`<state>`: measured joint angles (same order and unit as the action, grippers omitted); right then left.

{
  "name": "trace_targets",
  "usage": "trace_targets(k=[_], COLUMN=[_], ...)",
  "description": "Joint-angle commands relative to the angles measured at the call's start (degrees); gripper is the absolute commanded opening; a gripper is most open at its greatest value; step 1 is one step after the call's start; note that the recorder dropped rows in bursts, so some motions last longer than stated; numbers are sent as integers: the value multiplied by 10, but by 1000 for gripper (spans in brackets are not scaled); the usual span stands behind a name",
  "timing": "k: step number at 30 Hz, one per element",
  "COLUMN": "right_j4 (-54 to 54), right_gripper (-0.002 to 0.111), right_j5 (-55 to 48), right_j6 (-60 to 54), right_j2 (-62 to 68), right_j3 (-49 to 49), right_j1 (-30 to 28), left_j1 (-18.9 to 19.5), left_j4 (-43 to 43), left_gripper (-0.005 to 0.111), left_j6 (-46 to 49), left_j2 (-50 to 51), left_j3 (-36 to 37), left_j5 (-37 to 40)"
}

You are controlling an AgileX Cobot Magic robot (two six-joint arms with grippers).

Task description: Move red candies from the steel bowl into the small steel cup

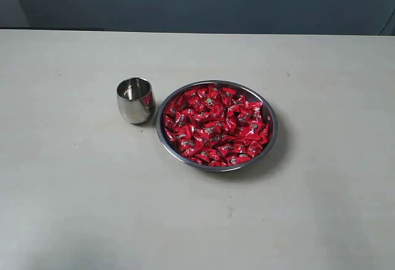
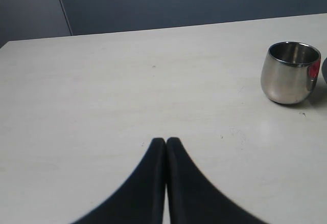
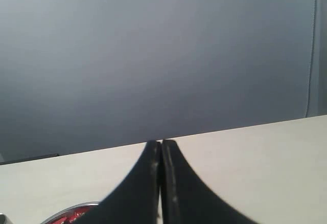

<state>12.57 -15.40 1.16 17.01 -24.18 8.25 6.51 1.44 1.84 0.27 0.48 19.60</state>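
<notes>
The wide steel bowl (image 1: 269, 135) sits at the table's middle, heaped with red candies (image 1: 216, 125). The small steel cup (image 1: 135, 100) stands upright just to its left, close to the rim, and looks empty. Neither gripper shows in the exterior view. In the left wrist view my left gripper (image 2: 166, 141) is shut with nothing in it, over bare table; the cup (image 2: 290, 73) stands ahead and off to one side of it. In the right wrist view my right gripper (image 3: 161, 143) is shut and empty, with the bowl's rim (image 3: 76, 207) and a few candies (image 3: 65, 216) at the picture's edge.
The pale table (image 1: 74, 208) spreads wide on all sides of the bowl and cup. A dark blue-grey wall (image 1: 203, 2) runs behind the far edge.
</notes>
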Motion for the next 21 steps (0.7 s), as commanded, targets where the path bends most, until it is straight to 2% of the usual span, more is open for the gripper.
trace_targets(k=[1, 9, 14, 21], right_j4=[16, 25, 82, 120], right_gripper=[-1, -1, -1, -1], right_j5=[1, 1, 1, -14], right_j6=[-1, -1, -6, -136], right_j2=[1, 20, 55, 122], right_j3=[-4, -4, -4, -18], right_j1=[-2, -2, -2, -2], left_j1=[-3, -3, -3, -3], left_j4=[1, 1, 1, 1], left_gripper=[0, 0, 0, 0], left_j6=[-2, -2, -2, -2], left_j2=[-3, -3, -3, -3], left_j3=[-5, -5, -5, -5], left_j5=[-4, -4, -4, -4])
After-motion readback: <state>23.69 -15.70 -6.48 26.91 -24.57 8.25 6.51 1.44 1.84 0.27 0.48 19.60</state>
